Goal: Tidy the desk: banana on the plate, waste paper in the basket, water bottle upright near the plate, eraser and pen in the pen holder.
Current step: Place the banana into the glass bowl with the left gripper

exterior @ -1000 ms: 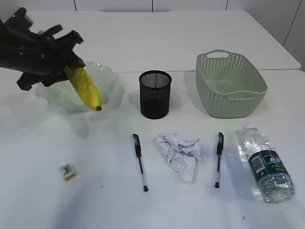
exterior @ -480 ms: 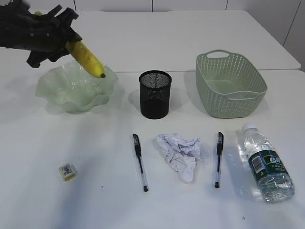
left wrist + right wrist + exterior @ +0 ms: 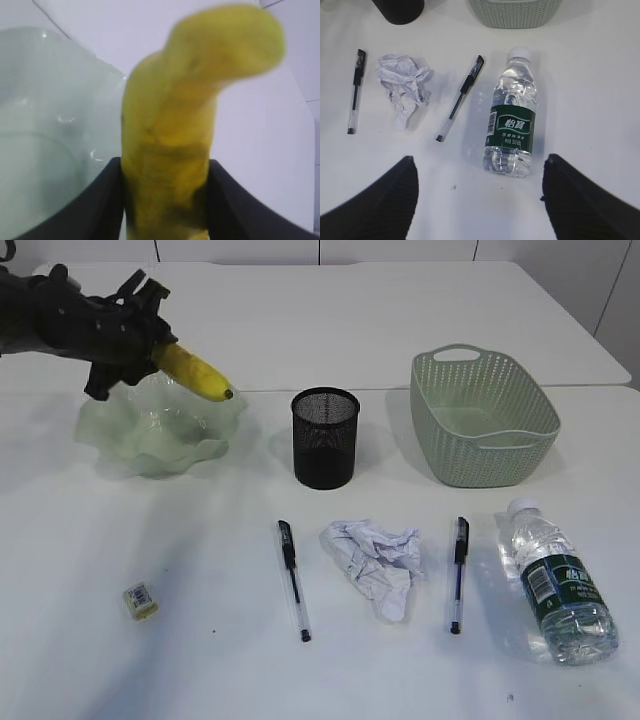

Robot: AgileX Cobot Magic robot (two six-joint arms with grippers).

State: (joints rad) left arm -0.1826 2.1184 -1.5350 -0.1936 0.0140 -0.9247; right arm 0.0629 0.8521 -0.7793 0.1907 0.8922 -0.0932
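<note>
My left gripper (image 3: 150,345) is shut on the yellow banana (image 3: 196,374), held slanted above the back of the pale green plate (image 3: 125,445); up close the banana (image 3: 170,150) sits between both fingers (image 3: 100,200). The black pen holder (image 3: 325,437) and the sage green basket (image 3: 482,418) stand to the right. Nearer the front lie the eraser (image 3: 140,601), two pens (image 3: 293,578) (image 3: 458,572), the waste paper (image 3: 375,562) and the water bottle (image 3: 556,583) on its side. My right gripper (image 3: 479,172) hangs open above the desk near the bottle (image 3: 512,127), out of the exterior view.
The white desk (image 3: 330,330) has a seam running across behind the plate and basket. In the right wrist view the paper ball (image 3: 402,87) and pens (image 3: 460,97) (image 3: 355,90) lie left of the bottle.
My left arm has carried the banana back, from above the front of the plate to above its far rim.
</note>
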